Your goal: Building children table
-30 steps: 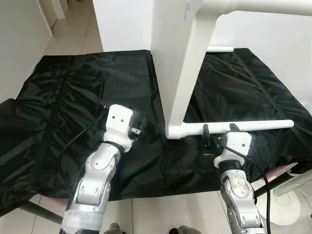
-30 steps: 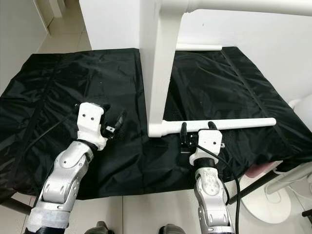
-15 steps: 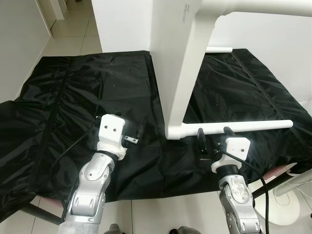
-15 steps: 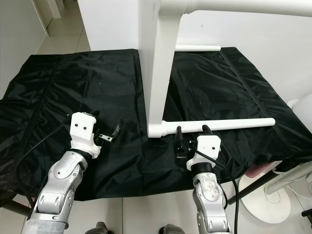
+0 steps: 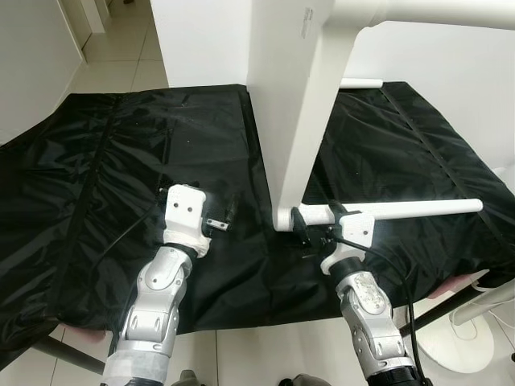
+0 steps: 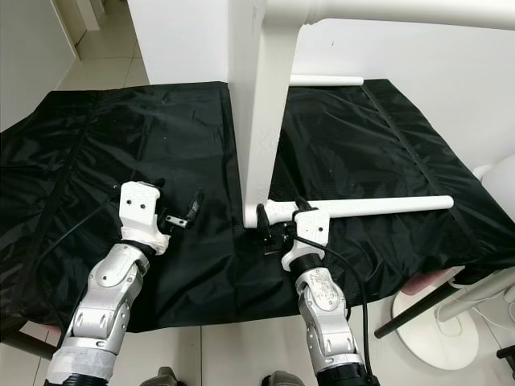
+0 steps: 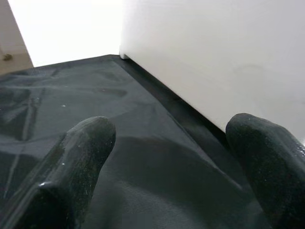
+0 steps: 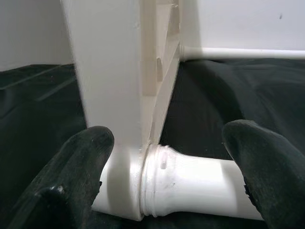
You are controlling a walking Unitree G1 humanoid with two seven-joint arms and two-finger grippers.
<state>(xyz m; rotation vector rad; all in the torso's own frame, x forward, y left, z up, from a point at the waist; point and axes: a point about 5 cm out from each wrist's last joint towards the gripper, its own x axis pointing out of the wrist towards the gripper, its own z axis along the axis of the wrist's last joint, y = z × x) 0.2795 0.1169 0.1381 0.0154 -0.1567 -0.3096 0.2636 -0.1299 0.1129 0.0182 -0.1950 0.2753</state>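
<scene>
A white children's table stands on its side on a black cloth [image 5: 121,161]. Its tabletop panel [image 5: 290,112] is upright and its legs stick out to the right. The near leg [image 5: 402,210] lies just above the cloth. My right gripper [image 5: 316,226] is open at the joint where this leg meets the panel. In the right wrist view the leg's threaded end [image 8: 186,183] lies between the two fingertips [image 8: 78,164]. Left of the panel, my left gripper [image 5: 217,219] is open low over the cloth, holding nothing; its fingertips [image 7: 81,152] stand wide apart.
A second leg [image 5: 362,82] lies at the back and another [image 5: 426,11] juts out overhead. The cloth's front edge is just before my arms. A white stand with a round base [image 5: 475,342] is on the tiled floor at the right.
My right gripper has slid left along the near leg to its joint with the panel. My left gripper drew back a little from the panel and stays open.
</scene>
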